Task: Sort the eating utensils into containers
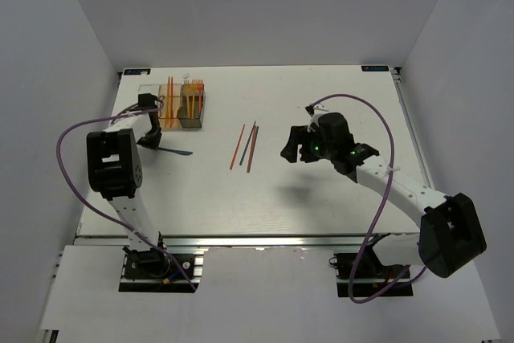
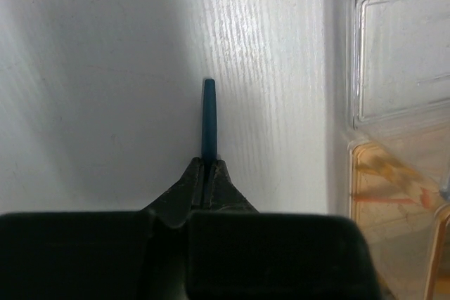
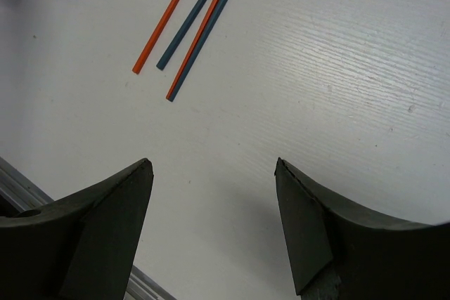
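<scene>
At the far left of the table (image 1: 321, 198), containers (image 1: 193, 123) joined in a row, with utensils (image 1: 191, 100) standing in the middle and right ones. Just before them, a single utensil (image 1: 178, 151), pinched at one end in the left gripper (image 1: 151, 141). Well to the right, mid-table, four loose sticks (image 1: 243, 147) side by side, and just right of those the right gripper (image 1: 294, 150), jaws apart.

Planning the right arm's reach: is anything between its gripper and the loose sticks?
Nothing: bare table separates the right gripper from the sticks, clearest in the right wrist view.
</scene>
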`<state>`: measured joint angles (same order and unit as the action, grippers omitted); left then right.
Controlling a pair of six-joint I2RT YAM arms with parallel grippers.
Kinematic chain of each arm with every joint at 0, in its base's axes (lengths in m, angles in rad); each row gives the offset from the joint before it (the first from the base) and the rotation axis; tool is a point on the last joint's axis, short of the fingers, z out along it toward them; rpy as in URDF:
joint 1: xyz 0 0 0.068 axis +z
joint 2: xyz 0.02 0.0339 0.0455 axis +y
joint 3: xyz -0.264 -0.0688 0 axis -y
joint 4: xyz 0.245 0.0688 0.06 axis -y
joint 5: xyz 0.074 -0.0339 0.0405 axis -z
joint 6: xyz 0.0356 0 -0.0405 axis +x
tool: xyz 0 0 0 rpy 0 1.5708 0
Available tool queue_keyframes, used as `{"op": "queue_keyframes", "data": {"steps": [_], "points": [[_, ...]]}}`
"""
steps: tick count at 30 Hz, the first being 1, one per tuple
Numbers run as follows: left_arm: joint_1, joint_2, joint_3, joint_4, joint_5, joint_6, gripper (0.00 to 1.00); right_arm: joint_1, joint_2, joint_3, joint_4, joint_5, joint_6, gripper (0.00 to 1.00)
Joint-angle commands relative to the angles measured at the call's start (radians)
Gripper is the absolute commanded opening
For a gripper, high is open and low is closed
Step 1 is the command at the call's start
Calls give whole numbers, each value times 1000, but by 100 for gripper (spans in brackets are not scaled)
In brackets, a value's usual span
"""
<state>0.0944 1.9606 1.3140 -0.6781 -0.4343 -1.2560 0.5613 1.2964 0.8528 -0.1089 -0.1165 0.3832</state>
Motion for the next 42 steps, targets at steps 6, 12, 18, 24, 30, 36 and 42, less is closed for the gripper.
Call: {"op": "queue_keyframes", "data": {"steps": [6, 12, 18, 24, 30, 36, 42], "points": [[-8, -216, -268, 245, 138, 194, 0, -14, -22, -18, 40, -26, -17, 75], [-12, -434, -343, 302, 115, 413, 0, -17, -13, -17, 43, -18, -17, 75], [-12, -563, -331, 353, 146, 594, 0, -24, 4, -12, 35, -2, -23, 74], [-16, -533, -179, 295, 123, 716, 0, -31, 23, -6, 28, 9, -26, 74], [-21, -559, -191, 397, 245, 701, 40, -43, 46, -3, 38, -24, -38, 75], [-204, -405, 60, 125, 235, 819, 69, -46, 67, 9, 37, -45, -29, 76], [-367, -237, 233, -59, 170, 872, 82, -54, 69, 26, -14, -1, -52, 82]]}}
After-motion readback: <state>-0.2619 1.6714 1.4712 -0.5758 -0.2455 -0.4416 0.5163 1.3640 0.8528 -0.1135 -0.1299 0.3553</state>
